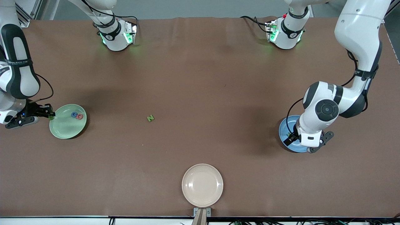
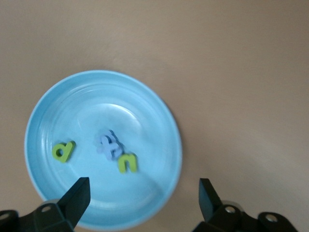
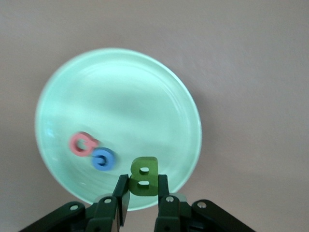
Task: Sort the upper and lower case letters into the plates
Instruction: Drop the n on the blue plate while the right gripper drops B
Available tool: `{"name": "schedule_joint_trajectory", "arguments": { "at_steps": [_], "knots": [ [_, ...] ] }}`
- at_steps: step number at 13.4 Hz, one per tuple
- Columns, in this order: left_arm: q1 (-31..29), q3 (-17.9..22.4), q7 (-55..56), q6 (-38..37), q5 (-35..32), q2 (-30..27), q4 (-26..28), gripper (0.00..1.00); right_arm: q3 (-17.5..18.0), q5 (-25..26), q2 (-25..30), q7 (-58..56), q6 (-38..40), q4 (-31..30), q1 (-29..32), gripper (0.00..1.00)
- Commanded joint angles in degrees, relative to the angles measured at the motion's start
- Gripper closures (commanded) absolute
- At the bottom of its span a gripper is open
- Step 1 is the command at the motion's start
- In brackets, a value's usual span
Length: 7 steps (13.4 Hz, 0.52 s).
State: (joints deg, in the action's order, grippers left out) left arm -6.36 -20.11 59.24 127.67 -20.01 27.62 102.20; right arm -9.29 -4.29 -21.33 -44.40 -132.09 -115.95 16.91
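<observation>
Three plates (image 1: 68, 121) sit on the bench (image 1: 200, 78) with one loose green letter (image 1: 150, 118); the left pincer (image 2: 142, 200) gapes wide over the blue plate (image 2: 104, 147) holding three letters, the right pincer (image 3: 142, 195) grips a green B (image 3: 143, 176).

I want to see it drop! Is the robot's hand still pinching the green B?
Touching. In the right wrist view the right gripper's fingers press both sides of the green B above the pale green plate.

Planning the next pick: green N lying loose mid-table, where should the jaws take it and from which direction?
The green N lies flat and alone on the bare brown table, between the green plate and the blue plate. Probably best to come straight down from above and pinch across its two outer edges. It looks thin and flat, so a sideways approach would find little to grip.
</observation>
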Motion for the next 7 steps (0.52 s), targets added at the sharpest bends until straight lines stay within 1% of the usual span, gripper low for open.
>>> {"name": "schedule_joint_trajectory", "arguments": {
  "at_steps": [1, 2, 3, 4, 6, 7],
  "knots": [
    [-0.23, -4.40, -6.13, -14.66, 3.11, -2.57, -11.96, 0.01, 1.47, 0.34, -2.75, -0.25, -3.95, -1.46, 0.93, 0.95],
    [-0.06, -4.76, -9.46, -19.34, 4.44, -2.48, -17.33, 0.01, 1.56, 0.34, -3.19, -0.25, -5.71, -2.51, 1.01, 0.95],
    [-0.14, -4.77, -11.59, -21.65, 5.06, -2.83, -20.78, 0.01, 1.47, 0.34, -3.63, -0.25, -7.29, -3.57, 1.01, 0.96],
    [-0.23, -4.59, -12.65, -21.93, 4.98, -3.97, -21.77, 0.00, 1.56, 0.25, -3.81, -0.25, -8.00, -4.36, 1.01, 0.99],
    [-0.49, -3.98, -16.85, -23.07, 4.71, -8.44, -21.61, 0.00, 1.56, 0.16, -4.33, -0.16, -8.36, -4.46, 0.93, 1.00],
    [-1.28, -4.06, -18.62, -26.47, 5.06, -9.24, -21.78, 0.00, 1.65, 0.16, -4.51, -0.25, -8.36, -4.46, 0.93, 1.00]
  ]
}}
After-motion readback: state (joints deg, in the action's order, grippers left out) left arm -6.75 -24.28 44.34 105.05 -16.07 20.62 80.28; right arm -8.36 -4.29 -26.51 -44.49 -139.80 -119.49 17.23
